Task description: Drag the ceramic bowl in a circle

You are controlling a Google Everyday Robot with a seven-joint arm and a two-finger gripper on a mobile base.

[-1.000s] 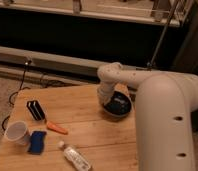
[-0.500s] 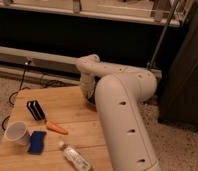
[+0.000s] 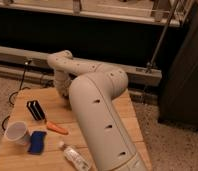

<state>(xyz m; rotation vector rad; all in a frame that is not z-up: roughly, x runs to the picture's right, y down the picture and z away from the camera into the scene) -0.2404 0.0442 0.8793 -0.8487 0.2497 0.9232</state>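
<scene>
My white arm (image 3: 94,107) fills the middle of the camera view, reaching from the lower right up over the wooden table (image 3: 44,97). Its upper link (image 3: 62,65) bends down toward the table's far middle. The gripper sits below that bend, hidden behind the arm, and it is shut. The ceramic bowl is hidden, and whether the gripper touches it cannot be seen.
On the table's left part stand a white paper cup (image 3: 17,132), a blue sponge (image 3: 37,141), an orange stick-like item (image 3: 57,128) and a black ribbed object (image 3: 35,110). A clear plastic bottle (image 3: 74,156) lies near the front edge. A dark low wall runs behind the table.
The arm has swung left across the table. The black bowl showed beside the wrist a second ago; now the arm covers that spot.
</scene>
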